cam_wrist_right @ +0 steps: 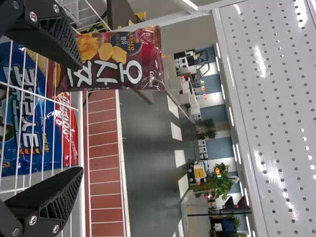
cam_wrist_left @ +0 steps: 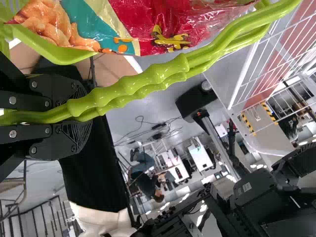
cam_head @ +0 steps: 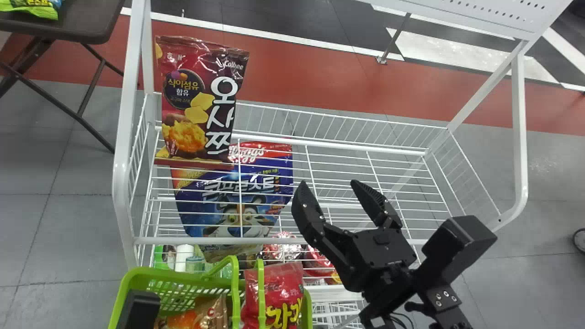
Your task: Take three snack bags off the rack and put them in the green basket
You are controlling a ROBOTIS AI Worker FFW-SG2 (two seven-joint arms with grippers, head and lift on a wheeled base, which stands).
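Right pincer [cam_head: 329, 187] raised, fingers spread apart; left pincer [cam_head: 138, 308] clamped.

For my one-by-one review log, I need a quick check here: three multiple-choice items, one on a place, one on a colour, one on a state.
1. Where on the rack is the maroon bag, in the head view?
A) left end
B) middle
C) right end

2. What colour are the handles at the left tool?
A) white
B) red
C) green

3. How is the right tool?
A) shut on a bag
B) open, empty
C) shut, empty

Key:
1 A: the bag stands by the left post.
2 C: green handles run between its fingers.
3 B: its fingers stand apart with nothing gripped.
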